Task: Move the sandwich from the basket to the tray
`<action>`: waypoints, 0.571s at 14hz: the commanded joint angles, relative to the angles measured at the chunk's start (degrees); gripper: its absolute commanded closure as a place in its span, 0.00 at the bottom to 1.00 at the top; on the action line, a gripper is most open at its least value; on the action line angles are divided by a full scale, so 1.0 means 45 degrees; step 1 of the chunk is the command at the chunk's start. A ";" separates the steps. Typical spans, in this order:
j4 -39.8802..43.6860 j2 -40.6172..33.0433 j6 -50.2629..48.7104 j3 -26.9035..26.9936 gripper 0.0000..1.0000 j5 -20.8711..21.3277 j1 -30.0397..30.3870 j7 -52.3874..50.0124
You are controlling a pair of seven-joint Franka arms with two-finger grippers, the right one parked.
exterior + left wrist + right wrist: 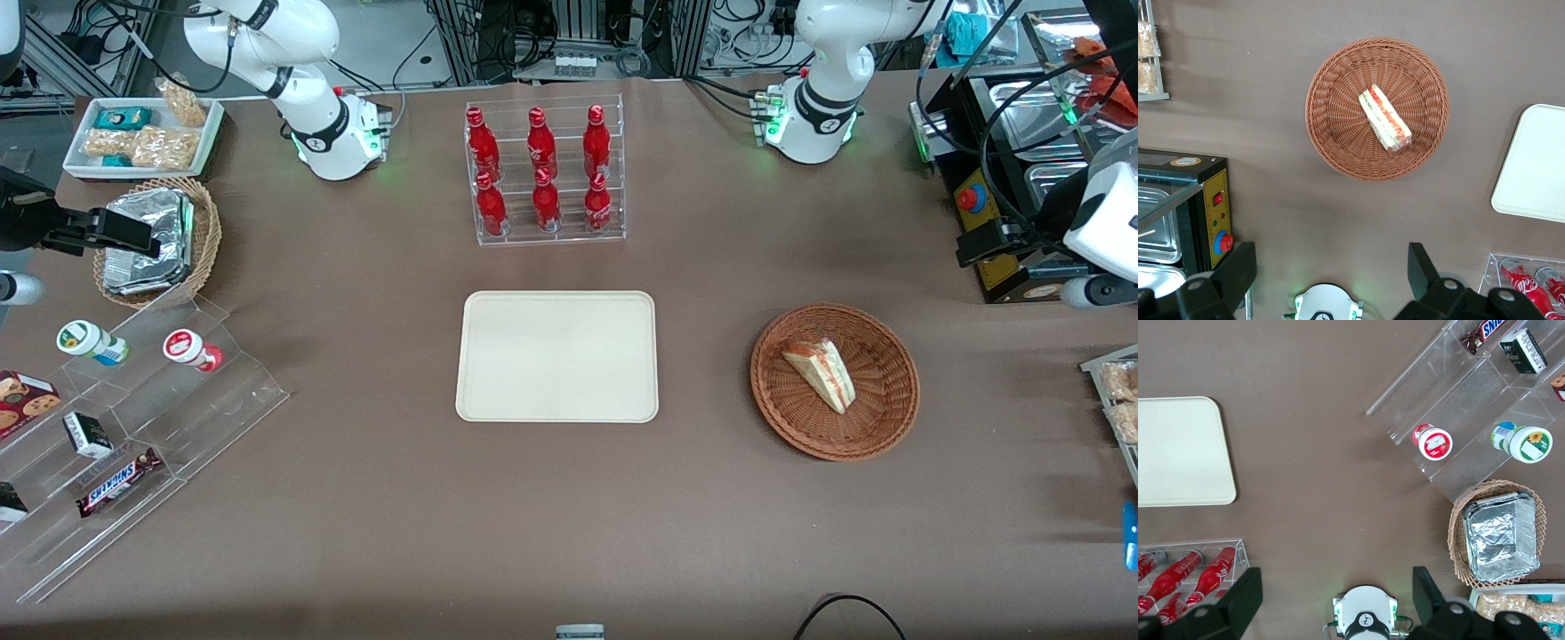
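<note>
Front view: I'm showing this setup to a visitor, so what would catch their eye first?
Probably the rack of red bottles, standing farther from the camera than the bare cream tray at the table's middle. Next, the sandwich lying alone in the reddish-brown basket, beside the tray toward the working arm's end. The left gripper hangs open high above the table, near the basket.

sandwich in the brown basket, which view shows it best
The left wrist view: it looks straight down on the sandwich in the basket, filling layers clear, beyond the open gripper jaws. The front view shows the sandwich smaller. The right wrist view misses it.
</note>
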 commanded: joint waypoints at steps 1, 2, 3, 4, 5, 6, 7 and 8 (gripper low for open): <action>-0.0151 -0.0504 -0.0001 0.0038 0.00 -0.0099 0.0005 0.0137; -0.0113 -0.0447 0.0019 0.0039 0.00 -0.0138 0.0005 0.0157; -0.0132 -0.0408 0.0019 0.0039 0.00 -0.0197 0.0005 0.0118; -0.0151 -0.0330 0.0039 0.0039 0.00 -0.0217 0.0005 0.0118; -0.0151 -0.0156 0.0039 0.0039 0.00 -0.0256 0.0024 0.0118; -0.0151 0.0020 0.0039 0.0039 0.00 -0.0275 0.0025 0.0118; -0.0209 0.0157 0.0077 0.0058 0.00 -0.0295 0.0102 0.0098; -0.0210 0.0584 0.0136 0.0058 0.00 -0.0198 0.0045 0.0079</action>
